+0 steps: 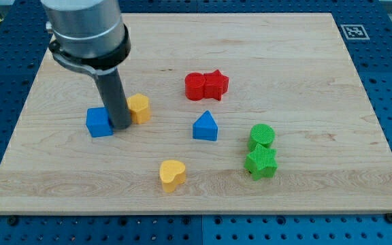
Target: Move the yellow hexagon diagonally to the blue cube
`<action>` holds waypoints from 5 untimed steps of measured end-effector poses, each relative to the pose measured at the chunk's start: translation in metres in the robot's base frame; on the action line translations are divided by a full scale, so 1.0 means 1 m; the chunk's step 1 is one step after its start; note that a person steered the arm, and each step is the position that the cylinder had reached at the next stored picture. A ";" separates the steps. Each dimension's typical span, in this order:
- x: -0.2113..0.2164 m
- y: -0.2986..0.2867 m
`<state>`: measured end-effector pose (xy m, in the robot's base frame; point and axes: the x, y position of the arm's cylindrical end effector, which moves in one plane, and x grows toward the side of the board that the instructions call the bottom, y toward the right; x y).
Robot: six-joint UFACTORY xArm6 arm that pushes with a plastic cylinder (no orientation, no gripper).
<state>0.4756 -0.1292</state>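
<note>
Blue pegboard all round, with a pale wooden bench [264,54] laid on top. No gripper fitted, so nothing to call released, clenched or grasping; just a dark rod ending in my tip [122,126].

Tip planted between two blocks: yellow hexagon [139,107] touching or just beside it toward the view's right and slightly up, blue cube [99,122] just beside it toward the view's left. Hexagon and cube already near each other, with only the rod between, and set on a slant. Farther off toward the view's right: blue triangular block [205,127], red pair [206,86] touching each other, green round block [262,135] above a green star-like block [260,162]. Yellow heart [172,175] below and to the right, well apart.

Judged still mid-push: hexagon beside the cube, yet to be pushed off diagonally from it. Next move likely calls for pushing the hexagon up and to the right, away from the cube, without dragging the cube.
</note>
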 end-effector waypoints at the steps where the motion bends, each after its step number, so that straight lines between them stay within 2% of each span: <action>1: -0.011 0.020; 2: 0.012 0.026; 3: 0.010 0.041; 4: -0.028 0.041; 5: -0.040 0.031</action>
<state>0.4352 -0.0980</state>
